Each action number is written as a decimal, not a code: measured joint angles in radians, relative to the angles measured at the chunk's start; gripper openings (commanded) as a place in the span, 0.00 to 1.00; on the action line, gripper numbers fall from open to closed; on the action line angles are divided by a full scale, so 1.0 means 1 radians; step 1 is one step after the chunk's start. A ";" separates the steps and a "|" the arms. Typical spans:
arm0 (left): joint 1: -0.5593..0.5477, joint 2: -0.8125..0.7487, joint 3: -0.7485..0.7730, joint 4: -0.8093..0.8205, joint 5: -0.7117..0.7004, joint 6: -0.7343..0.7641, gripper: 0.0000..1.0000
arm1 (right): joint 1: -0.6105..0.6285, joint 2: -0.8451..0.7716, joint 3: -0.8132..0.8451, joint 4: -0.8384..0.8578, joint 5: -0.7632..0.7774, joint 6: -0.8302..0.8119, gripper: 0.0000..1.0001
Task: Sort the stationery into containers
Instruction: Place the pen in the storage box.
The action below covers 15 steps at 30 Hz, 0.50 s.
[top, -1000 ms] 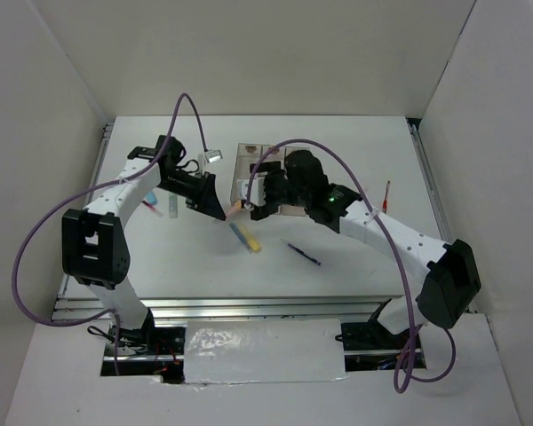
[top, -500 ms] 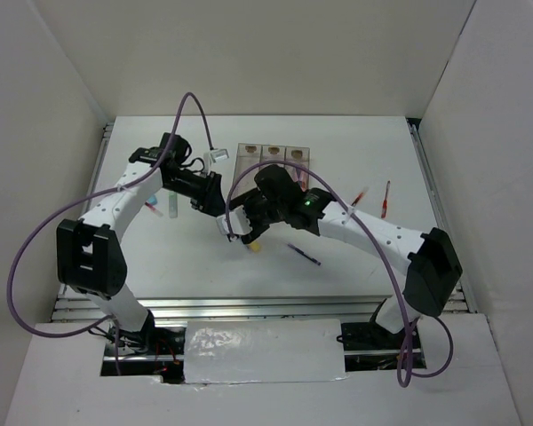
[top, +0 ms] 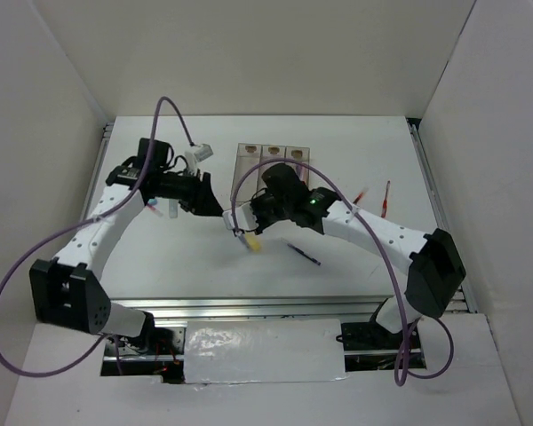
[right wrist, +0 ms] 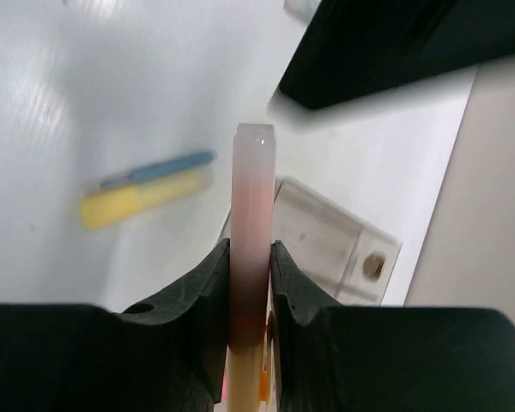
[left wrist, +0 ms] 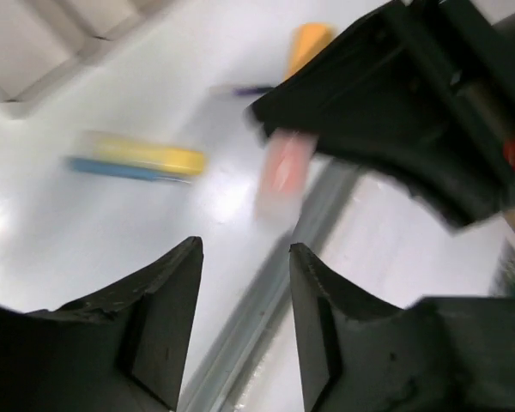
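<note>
A pale pink marker (right wrist: pixel 251 223) stands upright between my right gripper's (right wrist: pixel 250 249) fingers, which are shut on it above the table. My left gripper (left wrist: pixel 245 249) is open and holds nothing; it hangs just left of the right gripper (top: pixel 237 226) and sees the pink marker (left wrist: pixel 283 167) blurred ahead. A yellow pen (right wrist: pixel 142 199) and a blue pen (right wrist: pixel 159 168) lie side by side on the table below. The clear containers (top: pixel 272 153) sit behind, partly hidden by the right arm. A dark purple pen (top: pixel 304 255) lies to the right.
Thin red pens (top: pixel 386 197) lie at the far right near the table rail. A small pen (top: pixel 171 210) lies under the left arm. The pink marker's orange-yellow end (left wrist: pixel 309 43) shows beyond the right gripper. White walls enclose the table on three sides.
My right gripper has shut on the pink marker. The left gripper has opened, let it go and risen a little.
</note>
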 measured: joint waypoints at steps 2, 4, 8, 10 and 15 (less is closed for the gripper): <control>0.042 -0.078 -0.036 0.046 -0.066 -0.033 0.74 | -0.037 -0.040 -0.047 0.001 0.008 0.029 0.00; 0.080 -0.156 -0.062 0.098 -0.153 -0.070 0.81 | -0.081 -0.058 -0.066 0.003 0.020 0.077 0.00; 0.117 -0.307 -0.114 0.197 -0.352 -0.129 0.99 | -0.178 -0.033 -0.031 0.027 0.060 0.338 0.00; 0.118 -0.359 -0.145 0.235 -0.452 -0.158 0.99 | -0.230 0.041 0.084 0.016 0.084 0.551 0.00; 0.125 -0.380 -0.229 0.303 -0.681 -0.214 0.97 | -0.345 0.292 0.441 -0.047 0.166 1.036 0.00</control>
